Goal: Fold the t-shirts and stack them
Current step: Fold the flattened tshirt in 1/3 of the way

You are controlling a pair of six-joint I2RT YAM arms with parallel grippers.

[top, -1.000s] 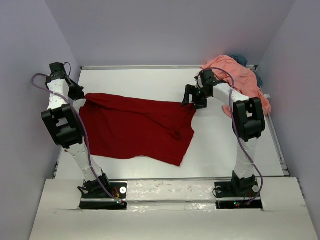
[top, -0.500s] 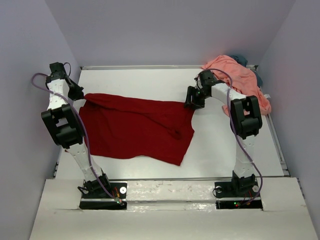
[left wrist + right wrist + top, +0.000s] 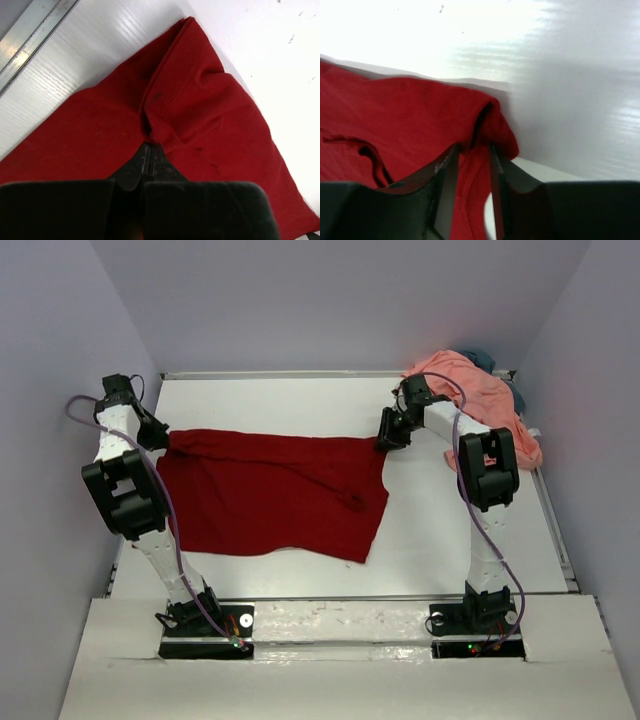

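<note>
My left claw (image 3: 160,435) is pressed together, pinching the far left corner of the dark red t-shirt (image 3: 270,495). My right claw (image 3: 388,435) pinches a fold at the shirt's far right corner, with cloth filling the narrow gap between its fingers (image 3: 445,175). The shirt lies spread on the desk (image 3: 450,530). The salmon pink t-shirt (image 3: 480,390) is heaped at the far right corner.
</note>
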